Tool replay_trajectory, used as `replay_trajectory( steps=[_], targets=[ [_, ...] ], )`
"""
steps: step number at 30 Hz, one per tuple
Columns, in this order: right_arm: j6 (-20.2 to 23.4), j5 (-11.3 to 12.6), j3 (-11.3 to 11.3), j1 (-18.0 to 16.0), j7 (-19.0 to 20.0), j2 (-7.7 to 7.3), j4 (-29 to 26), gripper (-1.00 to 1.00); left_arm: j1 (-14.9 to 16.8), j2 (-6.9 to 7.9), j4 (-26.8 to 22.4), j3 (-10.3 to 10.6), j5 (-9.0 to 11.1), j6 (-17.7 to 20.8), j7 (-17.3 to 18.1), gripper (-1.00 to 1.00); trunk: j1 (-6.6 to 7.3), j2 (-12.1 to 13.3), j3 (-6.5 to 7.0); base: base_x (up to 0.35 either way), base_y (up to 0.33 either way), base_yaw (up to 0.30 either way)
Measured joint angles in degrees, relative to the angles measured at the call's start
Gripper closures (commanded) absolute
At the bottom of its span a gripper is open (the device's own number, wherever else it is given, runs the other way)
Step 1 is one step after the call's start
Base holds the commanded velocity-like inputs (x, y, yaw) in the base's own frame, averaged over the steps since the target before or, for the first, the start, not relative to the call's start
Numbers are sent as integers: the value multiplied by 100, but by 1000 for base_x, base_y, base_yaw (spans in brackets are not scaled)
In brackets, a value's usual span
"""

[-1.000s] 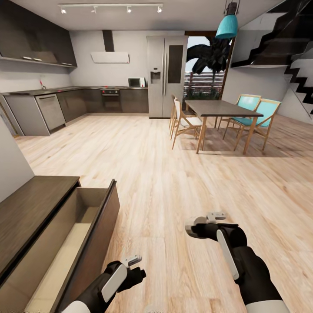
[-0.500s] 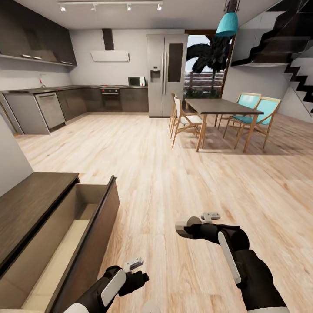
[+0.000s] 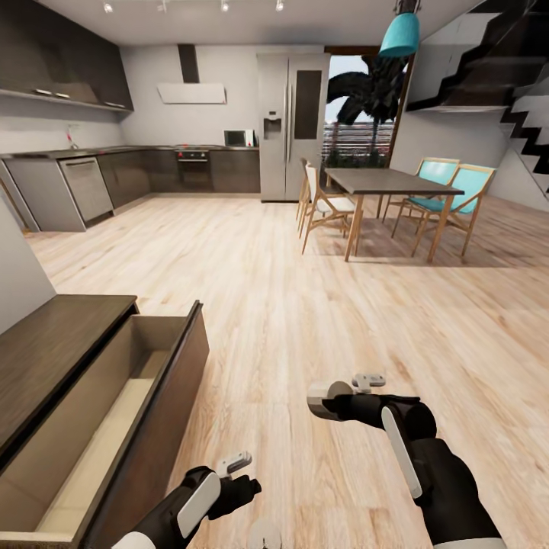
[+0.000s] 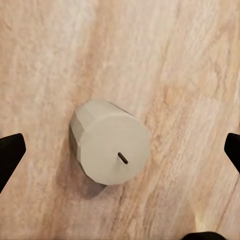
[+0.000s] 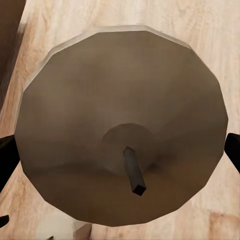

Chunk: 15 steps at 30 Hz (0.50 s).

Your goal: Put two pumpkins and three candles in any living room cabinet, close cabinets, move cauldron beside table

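Note:
My right gripper [image 3: 347, 390] is shut on a short white candle [image 3: 326, 399] above the wood floor; its top and wick [image 5: 134, 172] loom close in the right wrist view. A second white candle [image 4: 111, 142] stands on the floor below my left gripper [image 3: 242, 474], which is open, its dark fingers [image 4: 10, 152] far apart on either side. That candle [image 3: 264, 535] sits at the head view's lower edge. To the left, the dark-brown cabinet [image 3: 53, 358] has one drawer [image 3: 164, 396] pulled out, its pale inside bare. No pumpkins are in sight.
A dining table [image 3: 389, 183] with wooden chairs [image 3: 324, 210] stands at the back right, stairs [image 3: 526, 114] beyond it. The dark grey kitchen counter [image 3: 84, 187] and fridge [image 3: 293, 126] line the far wall. Open wood floor [image 3: 305, 305] lies between.
My right gripper with its candle has shifted a little left and lower. The head view has tilted slightly down, bringing the floor candle into its lower edge. The left gripper has hardly moved.

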<state>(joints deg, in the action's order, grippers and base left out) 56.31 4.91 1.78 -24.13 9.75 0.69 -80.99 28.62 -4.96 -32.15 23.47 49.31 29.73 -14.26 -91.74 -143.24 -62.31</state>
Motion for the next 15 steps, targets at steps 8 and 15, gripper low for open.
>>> replay_trajectory(
  steps=[8, 15],
  targets=[
    [-6, 8, 0, 0, 0, 0, 10, 100, 0, 0, 0, 0, 4, 0, 3, -100, -21, -11, -177, 0, 0, 0],
    [-6, 8, 0, 0, 0, 2, 26, 100, 0, 0, 0, 0, 1, 0, 3, -100, -39, -20, -333, 0, 0, -10]
  ],
)
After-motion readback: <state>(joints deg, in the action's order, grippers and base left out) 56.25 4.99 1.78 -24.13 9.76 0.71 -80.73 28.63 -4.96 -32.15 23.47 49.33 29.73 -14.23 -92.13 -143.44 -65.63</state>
